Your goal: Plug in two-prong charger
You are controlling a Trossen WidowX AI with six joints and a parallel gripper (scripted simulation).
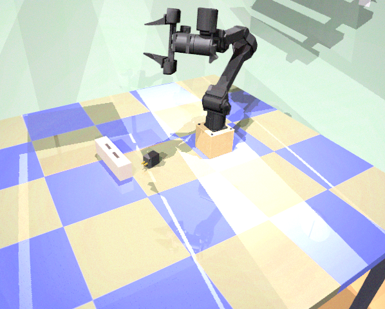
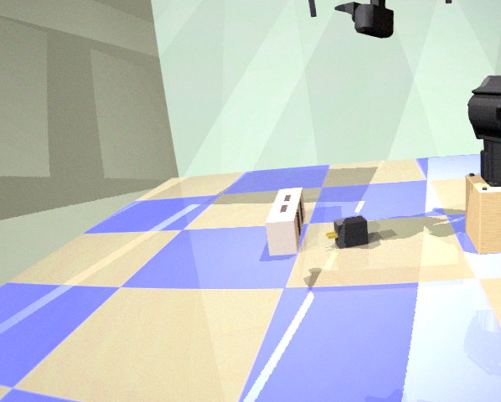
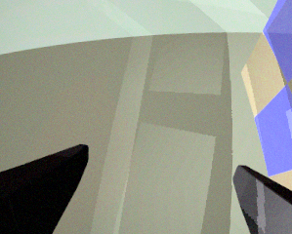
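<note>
Robot arm [image 1: 232, 69] [image 2: 498, 112] is matte black, w/ rounded joint housings. Its gripper [image 1: 144, 38] [image 3: 163, 163] is also blk: 2 pointed, wedge-shaped fingers, each w/ blocky carrier, on thin straight bar. Fat blk cylinder [image 1: 206, 20] sits at 12 o'clock of wrist barrel [image 1: 192, 44], which has ring seams.

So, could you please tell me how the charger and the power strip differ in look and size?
The charger is black, while the power strip is whitish. The charger is a small, compact block; the power strip is a clearly longer bar. The charger has gold prongs sticking out of one side, whereas the power strip has dark recesses set into its top. Both are boxy and sit on the checkered table.
</note>
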